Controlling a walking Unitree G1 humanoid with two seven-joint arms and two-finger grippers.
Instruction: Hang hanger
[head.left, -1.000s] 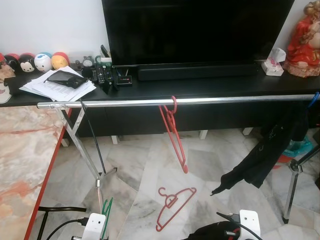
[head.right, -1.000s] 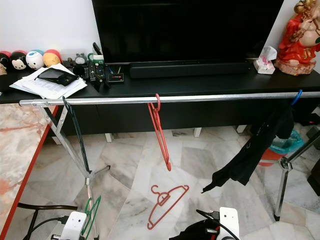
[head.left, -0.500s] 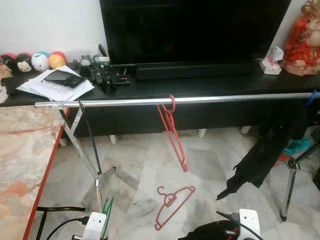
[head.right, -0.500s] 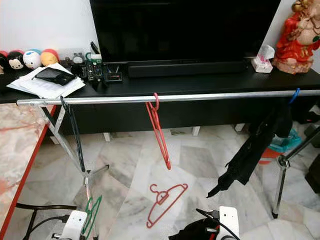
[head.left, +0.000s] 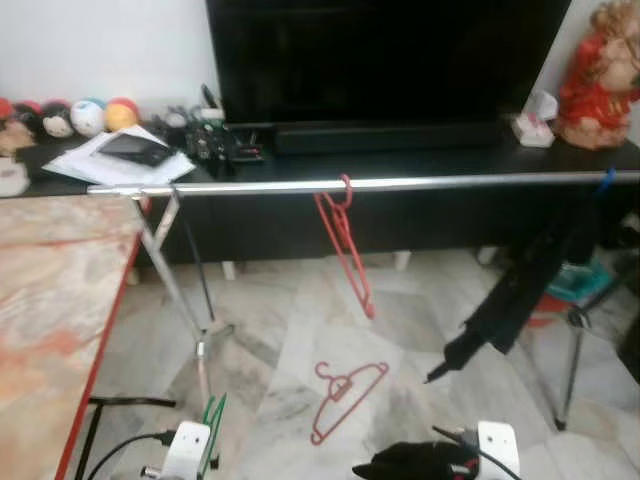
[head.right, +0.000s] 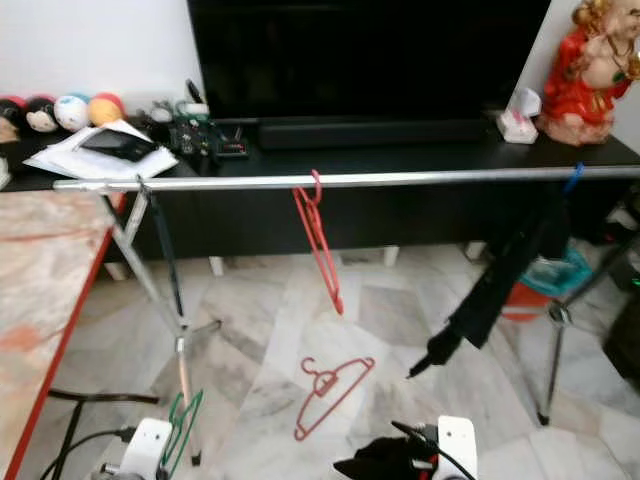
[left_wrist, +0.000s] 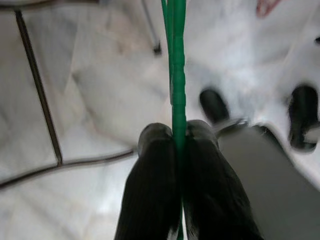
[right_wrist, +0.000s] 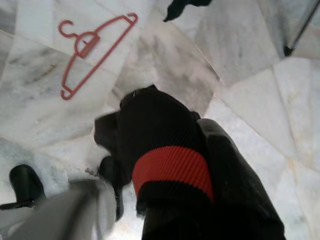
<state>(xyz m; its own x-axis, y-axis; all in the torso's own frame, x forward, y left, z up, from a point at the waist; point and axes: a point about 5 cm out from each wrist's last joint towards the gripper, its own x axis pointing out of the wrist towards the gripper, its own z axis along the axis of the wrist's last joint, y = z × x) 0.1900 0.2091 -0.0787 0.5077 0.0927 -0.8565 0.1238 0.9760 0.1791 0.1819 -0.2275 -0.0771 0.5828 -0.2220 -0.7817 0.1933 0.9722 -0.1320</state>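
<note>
A green hanger (left_wrist: 176, 75) runs straight up from my left gripper (left_wrist: 176, 145), which is shut on it; the hanger also shows low at the left (head.left: 213, 445). My right gripper (right_wrist: 172, 150) is shut on a black garment with a red band (right_wrist: 170, 170) that drapes over its fingers. Ahead, a silver rail (head.left: 430, 184) spans the view. One red hanger (head.left: 345, 240) hangs near its middle. A second red hanger (head.left: 345, 395) lies on the marble floor below. A black garment (head.left: 520, 290) hangs at the rail's right end.
Behind the rail stands a black TV cabinet (head.left: 400, 160) with a large TV (head.left: 390, 60), papers, remotes, small toys and a red figurine (head.left: 595, 75). A marble table with a red edge (head.left: 60, 300) is at my left. The rack's slanted legs (head.left: 185, 300) reach the floor.
The whole picture has shifted and blurred, so the camera has moved. Both grippers keep their hold, and the hangers and garment stay in place.
</note>
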